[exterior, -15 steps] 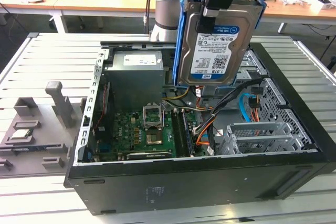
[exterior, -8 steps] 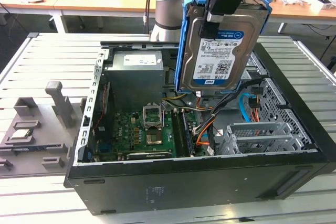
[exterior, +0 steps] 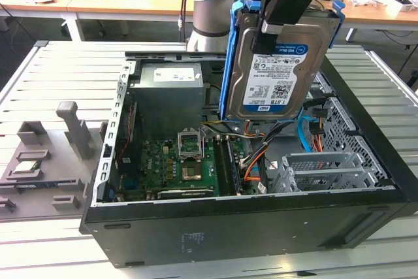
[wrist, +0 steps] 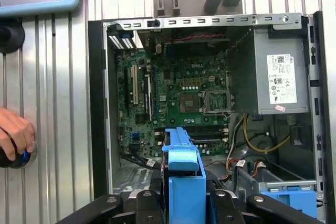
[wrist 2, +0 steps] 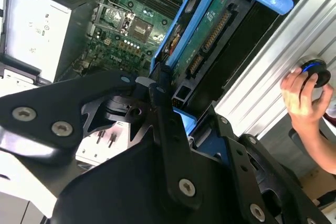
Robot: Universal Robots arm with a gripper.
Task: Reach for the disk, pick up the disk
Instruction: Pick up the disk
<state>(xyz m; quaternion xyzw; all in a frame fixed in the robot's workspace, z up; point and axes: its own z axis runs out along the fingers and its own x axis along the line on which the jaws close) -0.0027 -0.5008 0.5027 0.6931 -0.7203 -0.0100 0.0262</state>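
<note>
In the exterior view I am holding the disk [exterior: 277,70] up in the air above the open case [exterior: 248,227], over its far right corner, with the gripper [exterior: 277,14] clamped on the disk's top edge; the label is facing the camera and the blue frame [exterior: 228,63] is running down the side on the exterior view's left. The disk is hanging nearly upright, clear of the motherboard [exterior: 176,171] and the drive cage [exterior: 320,171] below it. In the second wrist view I am looking past the black fingers [wrist 2: 168,145], which are closing on the disk [wrist 2: 210,40] from both sides; its circuit-board face and connector are showing, and a person's hand [wrist 2: 304,98] is resting on a knob on the table beside the case. In the first wrist view the frame [wrist: 184,182] is sitting between the gripper's fingers, with the case [wrist: 100,103] open below. I am judging the disk to be stiff, fairly heavy and smooth-skinned, fragile to knocks, so gripping across the metal body and plastic frame, away from the board and connector, is looking safest.
</note>
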